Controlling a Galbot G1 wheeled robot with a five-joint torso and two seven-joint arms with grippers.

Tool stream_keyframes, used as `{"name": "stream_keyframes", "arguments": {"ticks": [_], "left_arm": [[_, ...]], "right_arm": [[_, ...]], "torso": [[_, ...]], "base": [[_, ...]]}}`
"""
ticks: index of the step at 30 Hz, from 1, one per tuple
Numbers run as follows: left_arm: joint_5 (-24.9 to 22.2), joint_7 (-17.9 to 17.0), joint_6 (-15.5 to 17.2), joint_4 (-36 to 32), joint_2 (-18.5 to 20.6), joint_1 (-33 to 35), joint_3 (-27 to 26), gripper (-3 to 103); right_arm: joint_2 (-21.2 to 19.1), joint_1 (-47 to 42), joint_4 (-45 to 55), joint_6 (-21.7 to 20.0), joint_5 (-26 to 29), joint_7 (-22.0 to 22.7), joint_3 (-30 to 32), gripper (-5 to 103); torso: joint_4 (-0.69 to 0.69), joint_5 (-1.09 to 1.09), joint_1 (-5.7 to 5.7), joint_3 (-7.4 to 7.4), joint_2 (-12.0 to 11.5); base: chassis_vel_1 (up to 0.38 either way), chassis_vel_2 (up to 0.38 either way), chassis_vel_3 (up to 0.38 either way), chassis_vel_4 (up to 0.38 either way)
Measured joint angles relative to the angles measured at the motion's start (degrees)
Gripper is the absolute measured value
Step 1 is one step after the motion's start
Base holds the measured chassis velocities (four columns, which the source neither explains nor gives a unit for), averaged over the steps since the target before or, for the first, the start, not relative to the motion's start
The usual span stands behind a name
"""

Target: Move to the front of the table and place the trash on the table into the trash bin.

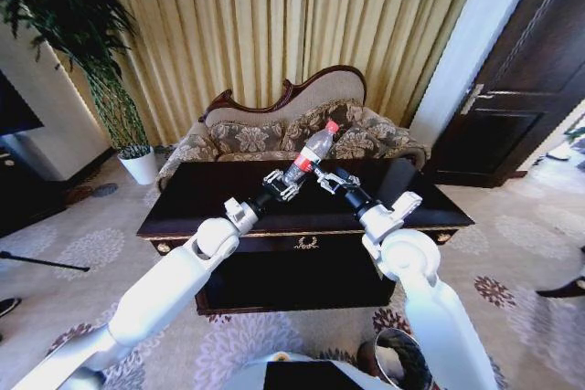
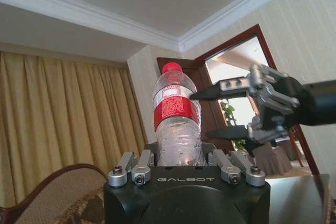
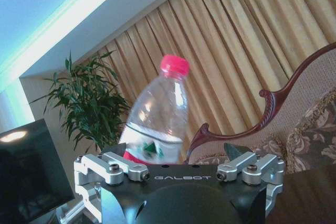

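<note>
In the middle of the head view, the left gripper [image 1: 282, 185] holds the bottle [image 1: 311, 153] up above the dark bench [image 1: 210, 198], fingers closed around its lower end. The bottle tilts, red cap up. The right gripper [image 1: 322, 176] is just beside it with fingers open [image 2: 212, 94]. The trash bin [image 1: 399, 360] at the bottom is partly hidden by the right arm.

Both arms crowd above the table [image 1: 219, 196]; sofa [image 1: 274, 134] stands behind.

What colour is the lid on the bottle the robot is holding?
Red. The cap on the bottle in the left gripper shows best in the left wrist view.
</note>
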Motion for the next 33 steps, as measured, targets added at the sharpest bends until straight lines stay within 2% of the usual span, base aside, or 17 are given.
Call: {"name": "stream_keyframes", "arguments": {"ticks": [11,22,25,26,28,30,31,33], "left_arm": [[0.0,0.5,0.0,0.7,-0.1,-2.0,4.3,39],[-0.1,0.6,-0.1,1.3,0.0,-3.3,5.4,39],[-0.1,0.6,-0.1,1.5,0.1,-3.2,5.3,39],[-0.1,0.6,-0.1,1.5,0.1,-3.2,5.3,39],[-0.1,0.5,-0.1,1.6,0.1,-3.0,5.2,39],[-0.1,0.5,-0.1,1.7,0.0,-3.0,5.2,39],[-0.1,0.5,-0.1,1.8,0.0,-3.0,5.1,39],[-0.1,0.5,-0.1,1.8,0.0,-3.0,5.1,39]], "right_arm": [[0.4,-0.2,-0.5,0.0,-1.3,0.0,-1.0,100],[0.7,0.9,-2.0,0.1,-1.9,0.0,-1.5,101],[0.8,1.7,-2.6,0.2,-1.9,0.0,-1.7,87],[0.8,1.7,-2.6,0.2,-1.9,0.0,-1.7,87],[0.9,2.2,-3.0,0.3,-1.9,-0.1,-1.9,75],[0.9,2.3,-3.1,0.3,-1.9,-0.2,-2.0,75],[1.0,2.5,-3.3,0.3,-1.9,-0.2,-2.0,70],[1.0,2.5,-3.3,0.3,-1.9,-0.2,-2.0,70]], "torso": [[0.0,0.0,0.0,0.0,0.0],[0.0,0.0,0.0,0.0,0.0],[0.0,0.0,0.0,0.0,0.0],[0.0,0.0,0.0,0.0,0.0],[0.0,0.0,0.0,0.0,0.0],[0.0,0.0,0.0,0.0,0.0],[0.0,0.0,0.0,0.0,0.0],[0.0,0.0,0.0,0.0,0.0]], "base": [[0.0,0.0,0.0,0.0],[0.0,0.0,0.0,0.0],[0.0,0.0,0.0,0.0],[0.0,0.0,0.0,0.0],[0.0,0.0,0.0,0.0],[0.0,0.0,0.0,0.0],[0.0,0.0,0.0,0.0],[0.0,0.0,0.0,0.0]]}}
